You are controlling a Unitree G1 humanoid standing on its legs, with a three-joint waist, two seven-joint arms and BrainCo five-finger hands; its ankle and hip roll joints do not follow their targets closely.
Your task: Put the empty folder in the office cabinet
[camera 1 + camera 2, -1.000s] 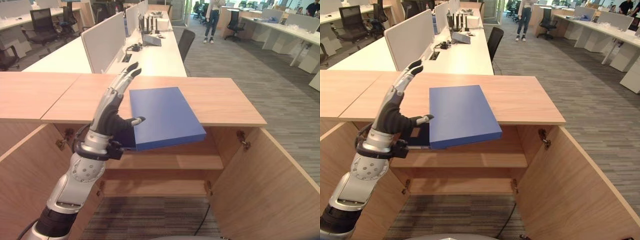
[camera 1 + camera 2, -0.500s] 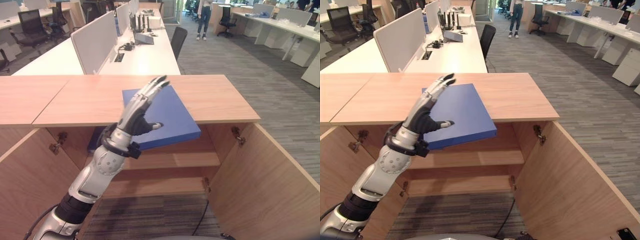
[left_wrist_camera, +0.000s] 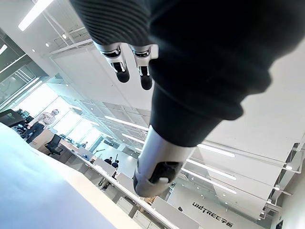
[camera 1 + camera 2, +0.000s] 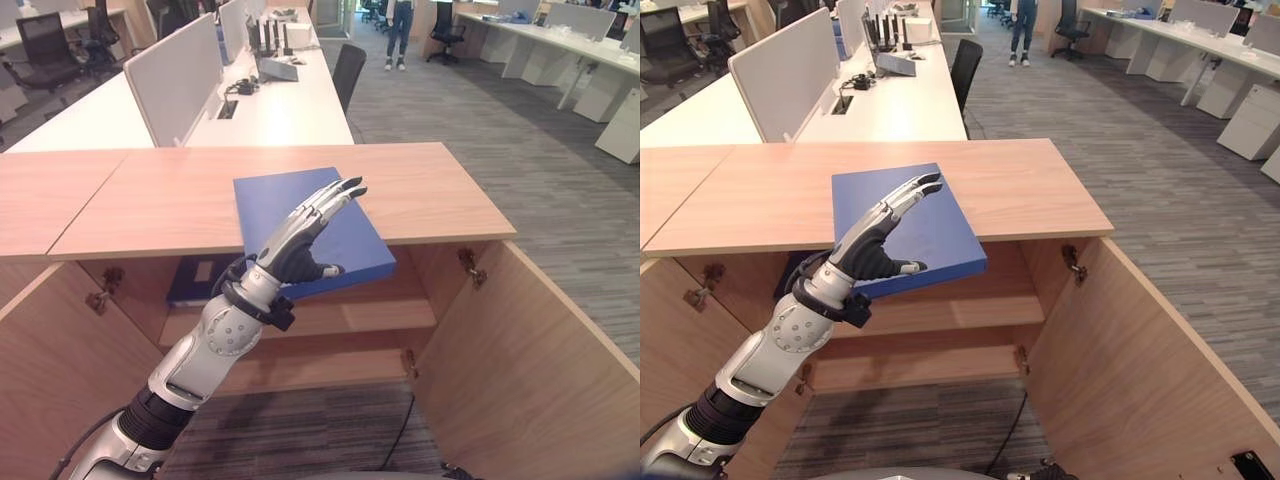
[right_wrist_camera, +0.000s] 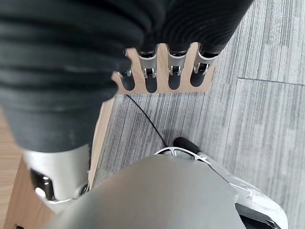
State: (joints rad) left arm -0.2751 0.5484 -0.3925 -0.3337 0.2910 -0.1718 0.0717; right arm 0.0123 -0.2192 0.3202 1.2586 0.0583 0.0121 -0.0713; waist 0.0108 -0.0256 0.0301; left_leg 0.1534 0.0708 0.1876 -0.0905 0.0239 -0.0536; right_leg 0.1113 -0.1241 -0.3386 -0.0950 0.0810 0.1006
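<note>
Near the centre of the head views we see the flat blue rectangular folder (image 4: 305,225) lying on the light wooden top of the office cabinet (image 4: 440,195), its near edge jutting out over the open front. Our left hand (image 4: 300,245) reaches up from the lower left in front of that folder, fingers straight and spread, thumb out to the side, gripping nothing. Both wooden doors (image 4: 530,350) stand open below, showing shelves and a dark blue binder (image 4: 200,280) at left. Our right hand (image 5: 162,71) hangs over grey carpet (image 5: 267,124), fingers relaxed and holding nothing.
</note>
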